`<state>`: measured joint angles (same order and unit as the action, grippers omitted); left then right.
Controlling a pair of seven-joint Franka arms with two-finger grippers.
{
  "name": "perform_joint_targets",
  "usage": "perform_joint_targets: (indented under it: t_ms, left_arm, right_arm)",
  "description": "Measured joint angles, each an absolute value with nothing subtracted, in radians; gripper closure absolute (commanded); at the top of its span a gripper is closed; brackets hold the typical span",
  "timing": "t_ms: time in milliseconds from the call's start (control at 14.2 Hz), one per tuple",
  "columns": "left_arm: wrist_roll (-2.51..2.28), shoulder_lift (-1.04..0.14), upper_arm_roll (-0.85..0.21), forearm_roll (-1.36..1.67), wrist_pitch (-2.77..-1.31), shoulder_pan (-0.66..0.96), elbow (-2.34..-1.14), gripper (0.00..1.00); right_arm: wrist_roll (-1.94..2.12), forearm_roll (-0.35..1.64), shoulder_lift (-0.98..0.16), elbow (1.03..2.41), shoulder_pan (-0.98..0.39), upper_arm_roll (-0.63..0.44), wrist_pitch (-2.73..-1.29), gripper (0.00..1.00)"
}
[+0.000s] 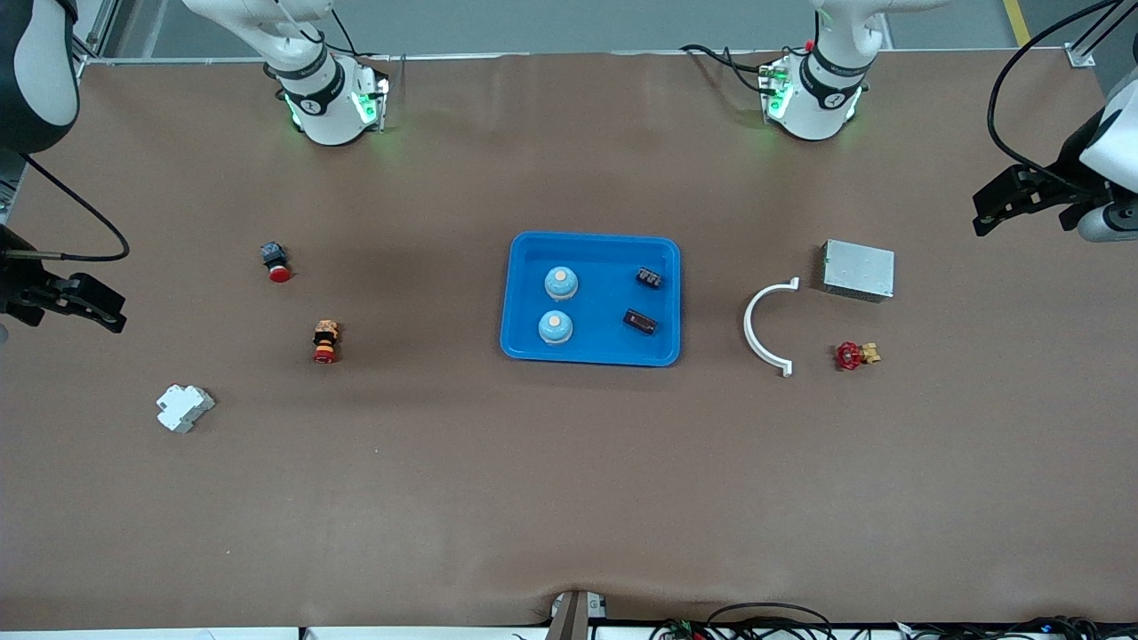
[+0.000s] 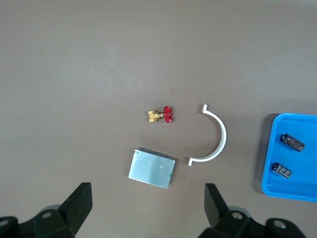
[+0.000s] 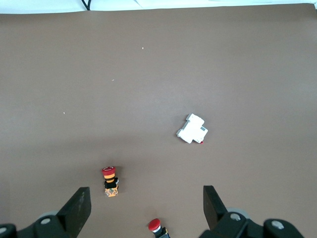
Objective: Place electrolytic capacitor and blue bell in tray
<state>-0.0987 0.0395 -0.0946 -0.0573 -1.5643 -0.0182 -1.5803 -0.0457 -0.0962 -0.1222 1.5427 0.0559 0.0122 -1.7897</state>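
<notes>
The bright-blue tray [image 1: 597, 302] lies in the middle of the table. Two blue bells [image 1: 561, 284] [image 1: 556, 327] stand in it toward the right arm's end. Two dark electrolytic capacitors [image 1: 649, 277] [image 1: 640, 322] lie in it toward the left arm's end. In the left wrist view, the tray's corner [image 2: 292, 188] shows with both capacitors [image 2: 292, 141] [image 2: 281, 170]. My left gripper [image 1: 996, 206] [image 2: 147, 201] hangs open and empty high over the table at the left arm's end. My right gripper [image 1: 102, 307] [image 3: 147, 203] hangs open and empty at the right arm's end.
A grey metal box [image 1: 858, 269] [image 2: 151, 169], a white half-ring [image 1: 763, 326] and a red-handled valve [image 1: 855, 356] lie toward the left arm's end. A red push button [image 1: 277, 263], a striped push button [image 1: 325, 342] and a white breaker [image 1: 184, 407] lie toward the right arm's end.
</notes>
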Motion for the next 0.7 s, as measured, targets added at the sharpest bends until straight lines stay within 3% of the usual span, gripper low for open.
perform_joint_targets:
  t_ms: [704]
  left_arm:
    - [-0.099, 0.04, -0.095, -0.057, -1.564, -0.018, -1.579, 0.0]
  right_arm:
    - [-0.046, -0.052, -0.05, 1.569, 0.057, 0.012, -1.74, 0.0]
